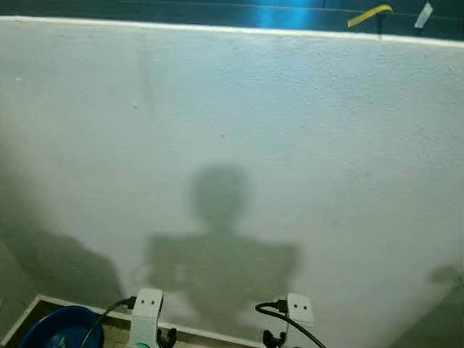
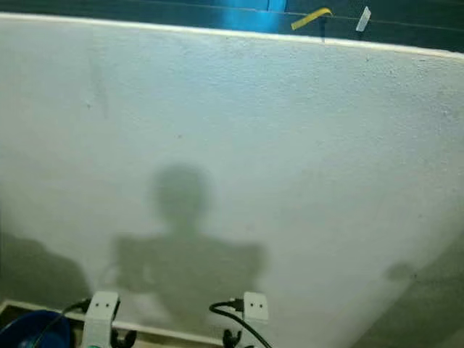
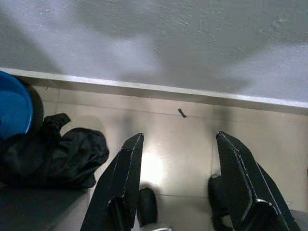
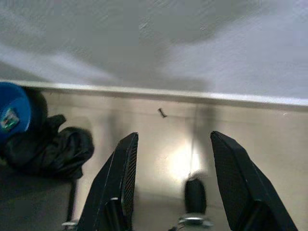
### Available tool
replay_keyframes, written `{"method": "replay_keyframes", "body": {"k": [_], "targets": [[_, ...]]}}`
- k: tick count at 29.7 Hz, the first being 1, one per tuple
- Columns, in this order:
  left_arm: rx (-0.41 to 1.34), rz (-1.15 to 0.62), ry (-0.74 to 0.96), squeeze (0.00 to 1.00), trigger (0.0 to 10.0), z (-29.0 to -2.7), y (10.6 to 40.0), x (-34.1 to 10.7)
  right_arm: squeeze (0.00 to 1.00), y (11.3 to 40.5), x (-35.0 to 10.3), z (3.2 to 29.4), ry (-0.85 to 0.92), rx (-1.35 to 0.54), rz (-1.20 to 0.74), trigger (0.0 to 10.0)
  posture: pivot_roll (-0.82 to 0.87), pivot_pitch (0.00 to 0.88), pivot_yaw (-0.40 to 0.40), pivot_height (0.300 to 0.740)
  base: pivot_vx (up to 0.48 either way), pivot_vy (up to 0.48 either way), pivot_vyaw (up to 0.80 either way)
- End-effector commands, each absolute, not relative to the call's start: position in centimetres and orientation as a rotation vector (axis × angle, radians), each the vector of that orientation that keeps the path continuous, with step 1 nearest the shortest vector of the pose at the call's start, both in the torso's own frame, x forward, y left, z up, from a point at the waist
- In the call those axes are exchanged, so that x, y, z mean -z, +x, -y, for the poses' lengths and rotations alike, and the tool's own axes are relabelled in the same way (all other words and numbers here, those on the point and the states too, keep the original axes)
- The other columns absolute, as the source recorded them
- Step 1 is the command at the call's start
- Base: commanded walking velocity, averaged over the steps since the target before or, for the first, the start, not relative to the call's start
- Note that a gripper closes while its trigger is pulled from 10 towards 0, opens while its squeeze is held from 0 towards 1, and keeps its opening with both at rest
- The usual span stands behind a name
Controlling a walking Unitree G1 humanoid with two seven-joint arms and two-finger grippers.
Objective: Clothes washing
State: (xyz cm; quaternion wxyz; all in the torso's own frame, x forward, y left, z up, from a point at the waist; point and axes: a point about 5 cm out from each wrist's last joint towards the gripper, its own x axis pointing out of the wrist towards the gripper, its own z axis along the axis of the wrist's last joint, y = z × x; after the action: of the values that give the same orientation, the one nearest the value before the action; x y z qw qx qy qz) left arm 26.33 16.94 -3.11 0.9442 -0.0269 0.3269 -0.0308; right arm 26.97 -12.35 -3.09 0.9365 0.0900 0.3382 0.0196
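White plaster wall [image 1: 290, 109] faces me, my left claw [image 3: 180, 159] and right claw [image 4: 171, 156] both spread open and empty above the tiled floor [image 3: 178, 139], black garment [image 3: 53, 156] beside a blue basin [image 3: 13, 109] at frame left.

Floor [image 3: 183, 144], tiled and glossy, is meeting the wall at a pale skirting. A black garment [image 3: 53, 156] is lying on it beside a blue basin [image 3: 13, 108]; a small dark speck [image 3: 182, 113] is sitting near the skirting.

We see dim, bluish, soft-focus pictures; light from behind throws our shadow [image 1: 217, 246] onto the wall [image 1: 326, 130], and the floor [image 3: 159, 168] glares.
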Motion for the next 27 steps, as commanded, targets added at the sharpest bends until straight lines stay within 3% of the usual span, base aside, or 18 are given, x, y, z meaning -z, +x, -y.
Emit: {"method": "replay_keyframes", "body": {"k": [1,27], "targets": [[0.036,-0.678,-0.065,0.00,10.0,-17.3,26.0,3.4,0.00,26.8,3.2,12.3,0.178,-0.043,-0.698,10.0,-0.01,0.000,-0.001,0.740,0.000,0.000,0.00],[0.049,-0.697,-0.050,0.00,10.0,-16.2,25.0,4.3,0.00,26.3,3.7,12.9,0.174,-0.033,-0.706,10.0,-0.03,0.000,-0.024,0.740,0.000,0.000,0.00]]}}
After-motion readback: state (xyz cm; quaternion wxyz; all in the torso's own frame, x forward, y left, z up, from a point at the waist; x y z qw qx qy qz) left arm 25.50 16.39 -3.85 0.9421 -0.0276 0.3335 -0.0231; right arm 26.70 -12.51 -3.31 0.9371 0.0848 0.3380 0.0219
